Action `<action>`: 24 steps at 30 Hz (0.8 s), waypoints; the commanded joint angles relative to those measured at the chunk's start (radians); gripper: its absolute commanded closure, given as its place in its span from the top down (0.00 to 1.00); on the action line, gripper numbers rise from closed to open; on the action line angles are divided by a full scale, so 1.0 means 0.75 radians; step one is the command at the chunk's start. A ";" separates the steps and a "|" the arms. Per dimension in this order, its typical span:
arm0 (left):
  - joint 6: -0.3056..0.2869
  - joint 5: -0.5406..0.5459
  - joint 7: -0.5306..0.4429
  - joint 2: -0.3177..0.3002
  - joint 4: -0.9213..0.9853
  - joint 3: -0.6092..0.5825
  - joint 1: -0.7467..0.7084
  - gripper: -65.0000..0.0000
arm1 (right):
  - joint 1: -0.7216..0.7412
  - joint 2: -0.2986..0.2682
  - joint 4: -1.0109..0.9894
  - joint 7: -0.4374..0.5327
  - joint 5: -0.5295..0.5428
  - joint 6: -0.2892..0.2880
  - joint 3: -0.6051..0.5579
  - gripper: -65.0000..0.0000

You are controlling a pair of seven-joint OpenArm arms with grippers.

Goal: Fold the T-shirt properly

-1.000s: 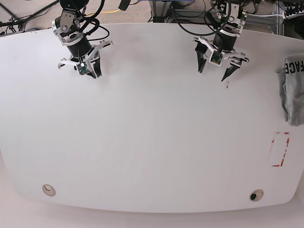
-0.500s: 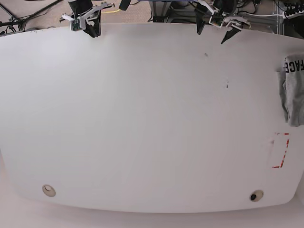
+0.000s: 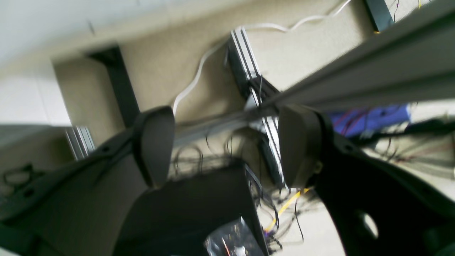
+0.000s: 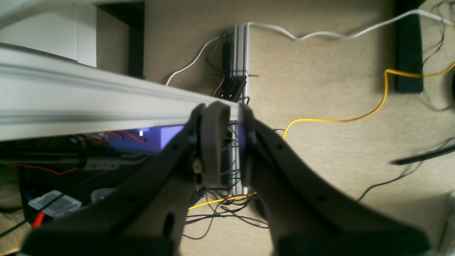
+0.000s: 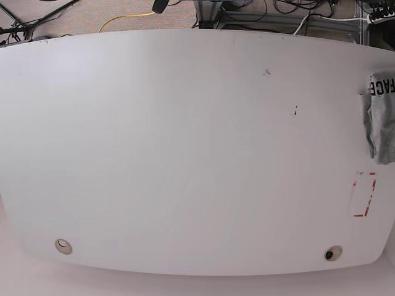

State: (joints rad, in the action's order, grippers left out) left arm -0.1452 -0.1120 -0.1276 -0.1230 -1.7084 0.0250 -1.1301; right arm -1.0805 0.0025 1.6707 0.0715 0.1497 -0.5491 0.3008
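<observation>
Lying folded at table point(image 5: 185, 154) edge, T-shirt point(image 5: 381, 117)

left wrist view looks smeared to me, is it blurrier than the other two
Yes: the left wrist view is motion-blurred, cables and rail streaked; the right wrist view is sharper on the floor and yellow cable, its close jaws soft; the base view is crisp, evenly lit, the table edges bowed by the lens.

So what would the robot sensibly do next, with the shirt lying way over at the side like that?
Probably nothing more than stay parked. The T-shirt lies as a compact bundle at the edge of the table, which suggests the folding is done. Both arms are off the table: the left gripper is open and empty, and the right gripper is nearly shut on nothing, over the floor.
</observation>
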 commanded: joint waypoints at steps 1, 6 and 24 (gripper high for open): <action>0.006 0.058 -0.023 -0.033 0.112 -0.014 0.041 0.65 | 0.018 -0.006 -0.138 0.096 0.014 -0.007 -0.015 0.12; 0.008 0.083 -0.025 -0.035 0.454 -0.030 0.246 0.65 | 0.179 -0.047 -0.473 0.153 0.012 -0.007 -0.075 0.12; 0.008 0.081 -0.027 -0.025 1.405 -0.040 0.825 0.65 | 0.656 -0.166 -1.191 0.163 0.012 0.062 -0.126 0.12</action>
State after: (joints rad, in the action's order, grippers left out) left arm -0.1398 -0.0505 -0.1467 -0.1368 -0.7170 -0.0067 -0.5156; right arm -0.5915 -0.1070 0.8089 0.1791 0.1566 -0.4965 0.2031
